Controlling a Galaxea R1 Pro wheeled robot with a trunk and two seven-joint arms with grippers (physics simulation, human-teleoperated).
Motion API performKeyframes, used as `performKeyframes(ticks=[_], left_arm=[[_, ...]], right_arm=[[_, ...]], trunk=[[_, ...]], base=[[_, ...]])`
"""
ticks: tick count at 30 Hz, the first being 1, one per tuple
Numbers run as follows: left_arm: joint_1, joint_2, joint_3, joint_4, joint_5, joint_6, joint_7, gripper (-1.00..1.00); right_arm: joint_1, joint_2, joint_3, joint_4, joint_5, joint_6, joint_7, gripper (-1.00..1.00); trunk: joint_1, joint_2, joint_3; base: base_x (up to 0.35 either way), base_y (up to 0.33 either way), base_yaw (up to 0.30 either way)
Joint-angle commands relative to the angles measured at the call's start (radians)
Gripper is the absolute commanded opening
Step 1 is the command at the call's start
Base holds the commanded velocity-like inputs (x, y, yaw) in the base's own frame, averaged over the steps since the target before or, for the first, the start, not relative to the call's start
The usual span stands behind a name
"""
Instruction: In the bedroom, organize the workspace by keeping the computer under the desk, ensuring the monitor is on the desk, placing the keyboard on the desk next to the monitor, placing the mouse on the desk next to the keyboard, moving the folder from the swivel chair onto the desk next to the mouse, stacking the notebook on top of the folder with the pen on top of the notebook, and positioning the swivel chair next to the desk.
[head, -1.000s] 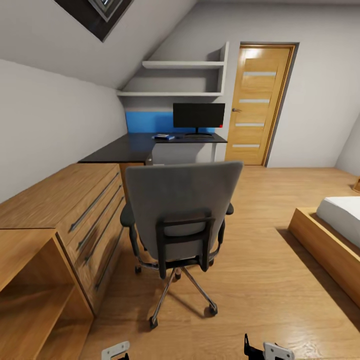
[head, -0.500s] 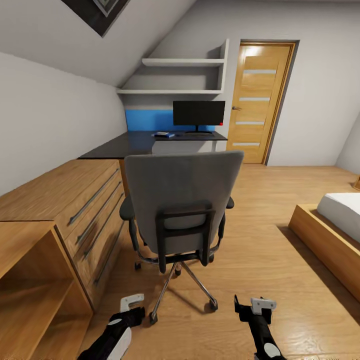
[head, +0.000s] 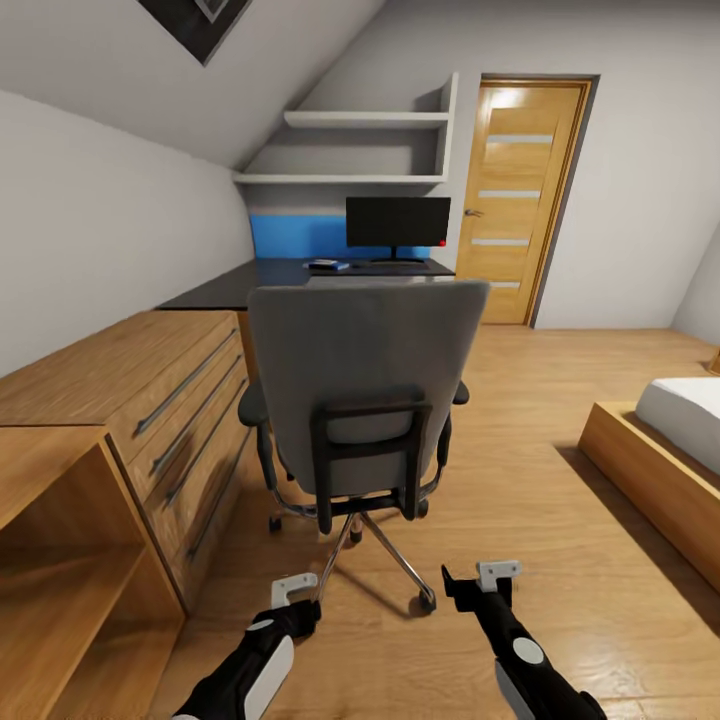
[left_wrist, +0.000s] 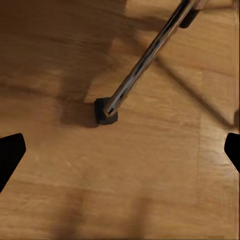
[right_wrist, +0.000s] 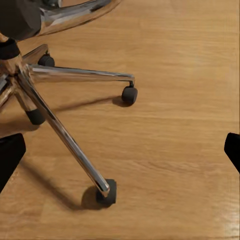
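Note:
The swivel chair (head: 365, 390) stands in the middle of the wood floor with its grey back toward me, hiding its seat and the folder. Behind it is the black-topped desk (head: 250, 285) with the monitor (head: 397, 222) upright on it. A small dark and blue item (head: 328, 265) lies to the monitor's left, too small to name. A light-grey sliver of the wall (head: 370, 281) shows under the desk top. My left gripper (head: 300, 598) and right gripper (head: 478, 585) hover open over the floor just short of the chrome base (right_wrist: 50, 100). One castor (left_wrist: 105, 111) lies ahead of the left fingers.
Light wooden low cabinets (head: 130, 390) and an open shelf unit (head: 60, 560) line the left wall. A bed on a wooden frame (head: 650, 470) sits at the right. A wooden door (head: 520, 190) and wall shelves (head: 360, 120) are at the back.
The camera has sunk lower. Both arms have reached farther forward into view, toward the chair's base. The chair itself has not visibly moved.

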Motion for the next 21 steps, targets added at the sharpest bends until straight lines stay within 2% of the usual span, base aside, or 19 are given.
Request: performKeyframes(ticks=[1, 2, 3, 4, 5, 6, 10, 11, 14, 16, 21], left_arm=[[-0.001, -0.003, -0.009, -0.002, 0.007, 0.003, 0.009, 1.0], [-0.001, -0.006, -0.013, -0.003, 0.005, 0.003, 0.009, 1.0], [-0.001, -0.016, -0.038, -0.016, 0.0, 0.002, 0.008, 1.0], [-0.001, -0.017, -0.043, -0.024, -0.001, 0.002, 0.008, 1.0], [-0.001, -0.02, -0.051, -0.05, -0.002, 0.003, 0.009, 1.0], [-0.001, -0.024, -0.06, -0.121, -0.003, 0.009, 0.013, 1.0], [-0.001, -0.029, -0.064, -0.206, -0.003, 0.014, 0.017, 1.0], [-0.001, -0.03, -0.067, -0.237, -0.004, 0.014, 0.014, 1.0], [-0.001, -0.03, -0.078, -0.253, -0.004, 0.012, 0.013, 1.0], [-0.001, -0.029, -0.122, -0.263, -0.005, 0.008, 0.014, 1.0], [-0.001, -0.019, -0.184, -0.286, -0.006, 0.003, 0.018, 1.0]], right_arm=[[-0.001, -0.001, 0.008, 0.0, -0.011, -0.003, 0.012, 1.0], [-0.001, -0.001, 0.008, -0.001, -0.011, -0.002, 0.028, 1.0], [-0.001, 0.0, 0.009, -0.014, -0.009, 0.001, 0.08, 1.0], [-0.001, 0.0, 0.009, -0.021, -0.009, 0.004, 0.088, 1.0], [-0.001, 0.001, 0.008, -0.04, -0.008, 0.018, 0.099, 1.0], [-0.004, 0.002, 0.007, -0.083, -0.009, 0.075, 0.11, 1.0], [-0.024, 0.016, 0.006, -0.141, -0.01, 0.165, 0.109, 1.0], [-0.034, 0.033, 0.006, -0.182, -0.01, 0.198, 0.104, 1.0], [-0.039, 0.051, 0.006, -0.208, -0.008, 0.215, 0.098, 1.0], [-0.042, 0.064, 0.005, -0.221, -0.007, 0.223, 0.089, 1.0], [-0.043, 0.068, 0.003, -0.22, -0.007, 0.22, 0.083, 1.0]], trunk=[[0.004, -0.008, -0.004], [0.008, -0.015, -0.007], [0.011, -0.022, -0.01], [0.015, -0.029, -0.014], [0.019, -0.036, -0.017], [0.023, -0.043, -0.02], [0.028, -0.05, -0.035], [0.028, -0.05, -0.035], [0.028, -0.05, -0.035], [0.028, -0.05, -0.035], [0.028, -0.05, -0.035]], base=[[0.0, 0.0, 0.0], [0.0, 0.0, 0.0], [0.0, 0.0, 0.0], [0.0, 0.0, 0.0], [0.0, 0.0, 0.0], [0.0, 0.0, 0.0], [0.0, 0.0, 0.0], [0.0, 0.0, 0.0], [0.0, 0.0, 0.0], [0.0, 0.0, 0.0], [0.0, 0.0, 0.0]])
